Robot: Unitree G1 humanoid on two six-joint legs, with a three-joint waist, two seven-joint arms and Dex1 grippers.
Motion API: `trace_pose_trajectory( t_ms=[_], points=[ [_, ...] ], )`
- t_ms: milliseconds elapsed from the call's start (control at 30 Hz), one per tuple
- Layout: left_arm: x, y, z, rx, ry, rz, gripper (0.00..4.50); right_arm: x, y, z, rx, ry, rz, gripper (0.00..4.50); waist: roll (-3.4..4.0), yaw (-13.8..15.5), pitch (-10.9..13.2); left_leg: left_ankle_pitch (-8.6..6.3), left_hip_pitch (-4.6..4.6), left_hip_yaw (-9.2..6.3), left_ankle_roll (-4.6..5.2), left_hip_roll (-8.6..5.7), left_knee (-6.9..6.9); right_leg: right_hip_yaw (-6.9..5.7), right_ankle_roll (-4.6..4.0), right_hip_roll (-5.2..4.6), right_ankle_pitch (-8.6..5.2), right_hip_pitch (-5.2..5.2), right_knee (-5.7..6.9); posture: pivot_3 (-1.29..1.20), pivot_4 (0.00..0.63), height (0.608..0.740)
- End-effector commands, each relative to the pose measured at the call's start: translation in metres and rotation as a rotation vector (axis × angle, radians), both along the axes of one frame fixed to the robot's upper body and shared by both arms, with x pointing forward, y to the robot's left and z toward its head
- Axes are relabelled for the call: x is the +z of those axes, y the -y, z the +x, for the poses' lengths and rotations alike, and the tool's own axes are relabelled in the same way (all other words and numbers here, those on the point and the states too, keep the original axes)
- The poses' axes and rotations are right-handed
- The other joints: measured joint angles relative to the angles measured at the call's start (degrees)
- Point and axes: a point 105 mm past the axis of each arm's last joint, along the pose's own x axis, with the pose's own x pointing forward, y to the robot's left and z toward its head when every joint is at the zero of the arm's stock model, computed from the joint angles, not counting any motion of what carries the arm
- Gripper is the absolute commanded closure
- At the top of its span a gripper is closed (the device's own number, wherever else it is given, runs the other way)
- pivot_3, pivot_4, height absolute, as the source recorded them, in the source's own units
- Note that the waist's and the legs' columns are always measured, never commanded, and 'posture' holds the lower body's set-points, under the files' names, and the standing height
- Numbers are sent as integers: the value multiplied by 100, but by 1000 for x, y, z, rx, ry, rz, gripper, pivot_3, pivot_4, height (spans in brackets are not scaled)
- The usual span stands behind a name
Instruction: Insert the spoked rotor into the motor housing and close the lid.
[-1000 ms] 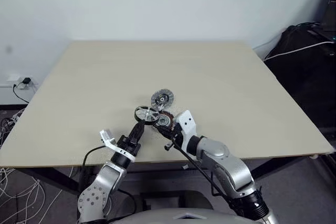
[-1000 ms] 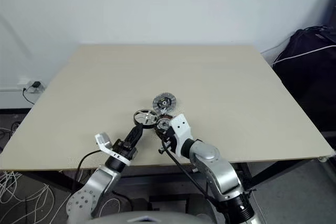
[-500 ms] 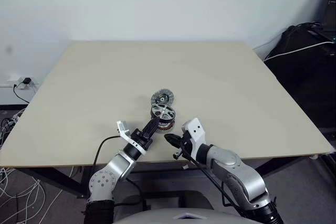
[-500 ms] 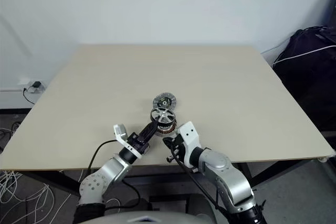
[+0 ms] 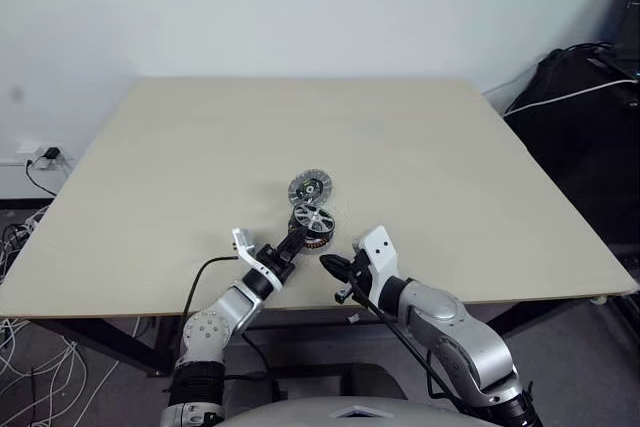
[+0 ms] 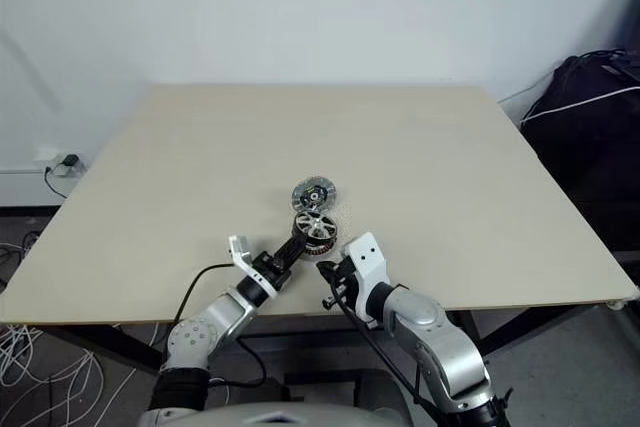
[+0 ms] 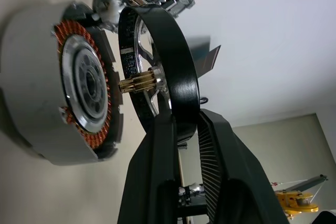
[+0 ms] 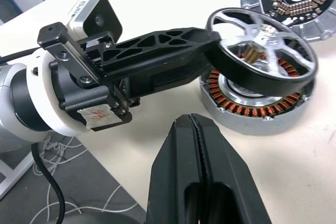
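My left gripper (image 5: 298,238) is shut on the dark rim of the spoked rotor (image 5: 313,219). It holds the rotor tilted just over the copper-wound motor housing (image 8: 247,107), which lies on the table (image 5: 300,127). In the left wrist view the rotor (image 7: 164,51) has its brass shaft aimed at the housing's (image 7: 84,82) pale centre, with a small gap between them. The lid (image 5: 310,187) lies flat right behind them, hub side up. My right gripper (image 5: 326,263) is shut and empty, a little to the housing's near right.
Both grippers work close to the table's front edge. A black bag (image 5: 590,97) stands off the table's right side. Cables and a wall socket (image 5: 40,155) are down at the left.
My left gripper carried the rotor rightward and down until it sat over the housing. My right gripper drew back from the housing toward the table's front edge.
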Motion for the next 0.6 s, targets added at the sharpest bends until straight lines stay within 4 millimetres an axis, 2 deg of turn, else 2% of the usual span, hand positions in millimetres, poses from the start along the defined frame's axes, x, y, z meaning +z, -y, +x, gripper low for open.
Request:
trace_pose_trajectory(
  t_ms=[33,500,567,600],
  points=[
    [14,14,8,-10,54,-52,4208,13,-1,3,1,46,20,4500,0,2,0,0,0,0,1,0,0,0,0,0,0,0,0,0,0,740],
    [7,23,5,-51,23,-49,4208,16,-4,5,5,64,19,4500,-1,4,0,-5,1,-1,9,0,0,0,0,0,0,1,0,0,0,740],
    [8,22,6,-48,25,-50,3487,17,-5,6,5,68,22,4500,-1,5,0,-5,1,-1,10,0,1,0,0,0,0,1,0,0,0,740],
    [8,22,6,-46,28,-47,3287,18,-6,7,5,69,24,4500,-1,5,0,-5,1,-1,10,0,1,0,0,0,1,2,0,0,0,740]
  ],
)
